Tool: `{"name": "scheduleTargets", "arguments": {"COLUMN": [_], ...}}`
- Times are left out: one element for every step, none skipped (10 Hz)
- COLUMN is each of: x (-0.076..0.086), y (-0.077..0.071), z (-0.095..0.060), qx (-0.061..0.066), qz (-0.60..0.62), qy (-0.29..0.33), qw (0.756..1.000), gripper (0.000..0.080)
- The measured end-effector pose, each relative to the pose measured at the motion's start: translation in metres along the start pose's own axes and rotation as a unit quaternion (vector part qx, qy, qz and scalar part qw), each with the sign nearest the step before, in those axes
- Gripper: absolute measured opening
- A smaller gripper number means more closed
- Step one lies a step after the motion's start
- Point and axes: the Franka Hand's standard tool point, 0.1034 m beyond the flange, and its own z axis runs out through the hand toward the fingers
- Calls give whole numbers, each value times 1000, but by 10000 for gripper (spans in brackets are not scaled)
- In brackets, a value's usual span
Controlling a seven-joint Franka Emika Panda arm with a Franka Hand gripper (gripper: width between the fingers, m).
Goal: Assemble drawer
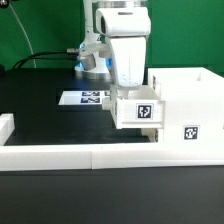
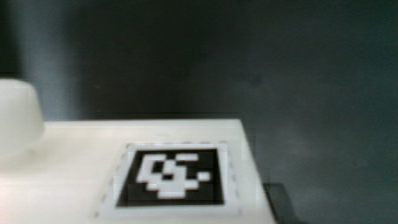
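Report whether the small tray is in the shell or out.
Mostly out: the small tray shows its tagged side whole beside the shell. Whether its far end is inside, cannot tell.

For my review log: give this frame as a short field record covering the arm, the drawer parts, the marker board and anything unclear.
gripper: low over a small tagged tray; fingers hidden
tray: against the open side of the shell, on the exterior view's left of it
shell: upright, behind the border wall
marker board: flat on the table
wrist view: close on a tagged white surface
unclear: grip state
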Motion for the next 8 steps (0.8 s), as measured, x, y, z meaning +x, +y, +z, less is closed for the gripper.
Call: {"name": "scheduleTargets", "arguments": {"x": [3,4,4,4,4,4,8,14], "y": [-1,-1,-1,-1,-1,-1,-1,-1], "z": [1,1,1,1,1,1,1,1], "qx": [-3,-5,-5,-5,-5,-5,-5,-5], "qz": [1,3,3,3,3,3,2,-1], "qy": [2,3,3,3,3,3,3,5], "qw": [1000,1000,1000,1000,1000,1000,1000,1000], "gripper": [42,42,42,42,42,42,42,42]}}
